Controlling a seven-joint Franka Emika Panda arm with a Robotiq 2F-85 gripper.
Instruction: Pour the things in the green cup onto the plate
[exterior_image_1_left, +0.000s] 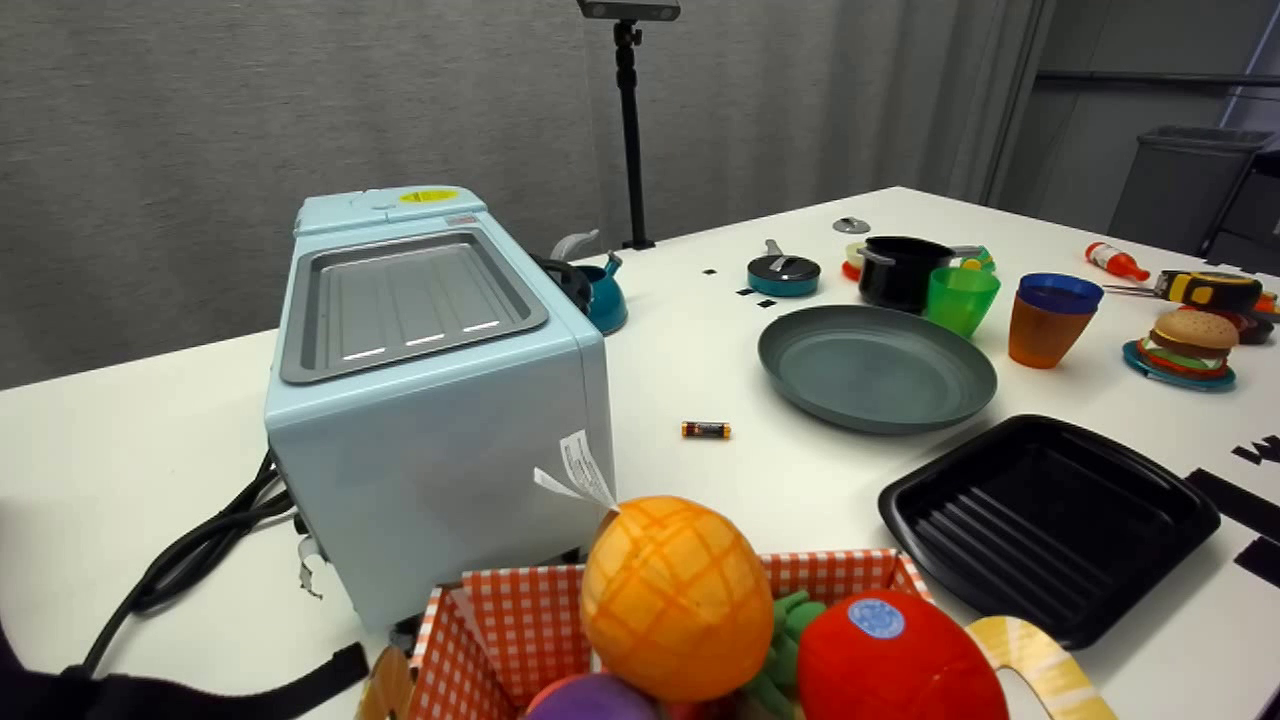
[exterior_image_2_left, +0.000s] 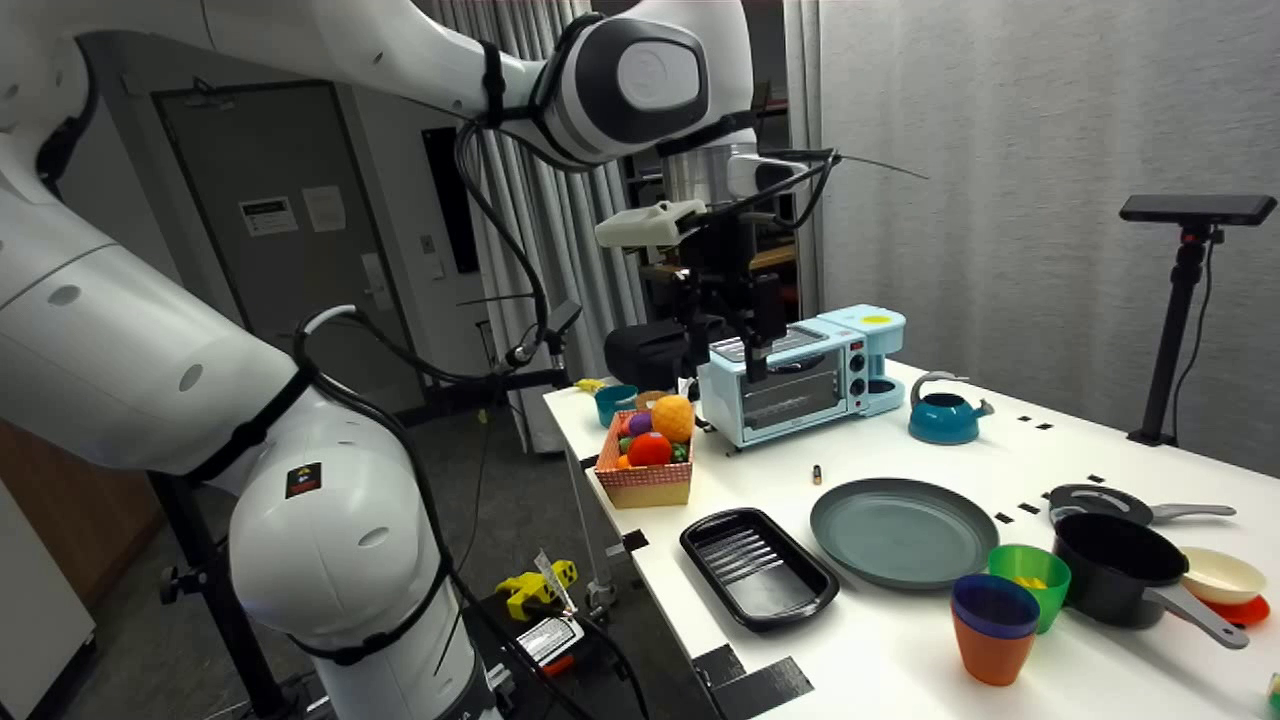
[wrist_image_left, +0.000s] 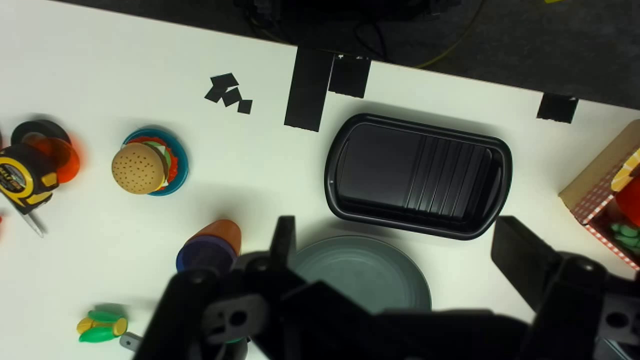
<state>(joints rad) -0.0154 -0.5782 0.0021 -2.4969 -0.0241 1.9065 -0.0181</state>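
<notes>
While the gripper (wrist_image_left: 395, 240) hangs above the table (exterior_image_2_left: 880, 650), its jaws stand wide apart and hold nothing. The yellow pieces (exterior_image_2_left: 1030, 582) lie inside the green cup (exterior_image_2_left: 1050, 597), which stands upright near the plate (exterior_image_2_left: 905, 535) and just beside the pot (exterior_image_2_left: 1115, 570); whether cup and pot touch cannot be told. Next to the green one, a blue cup (exterior_image_2_left: 995, 600) sits nested in an orange cup (exterior_image_2_left: 995, 655). The table is white, marked with strips and scraps of black tape (wrist_image_left: 309, 90), some along its edge. On it the plate, round and grey-green, lies flat near the ribbed black tray (wrist_image_left: 417, 177). A battery (exterior_image_1_left: 706, 430) lies between the plate and the pale blue oven (exterior_image_1_left: 480, 460), which carries a grey baking sheet (exterior_image_1_left: 415, 300) on top. Beside the oven stands a checked basket (exterior_image_2_left: 650, 492) of plush toys (exterior_image_1_left: 680, 600); a teal kettle (exterior_image_2_left: 945, 425) stands near the opposite end. In the wrist view, a toy burger (wrist_image_left: 140, 167) rests on a blue dish (wrist_image_left: 183, 165), near a tape measure (wrist_image_left: 22, 180). Of the room, both exterior views show a grey curtain (exterior_image_1_left: 200, 150) behind the table, and before it a stand (exterior_image_2_left: 1177, 320) with a camera (exterior_image_2_left: 1197, 209) at its head. The white arm (exterior_image_2_left: 340, 500) rises in an exterior view against a door (exterior_image_2_left: 300, 270) bearing two papers (exterior_image_2_left: 268, 216), with a dark floor (exterior_image_2_left: 530, 520) below. A grey bin (exterior_image_1_left: 1180, 185) stands beyond the table in an exterior view.
</notes>
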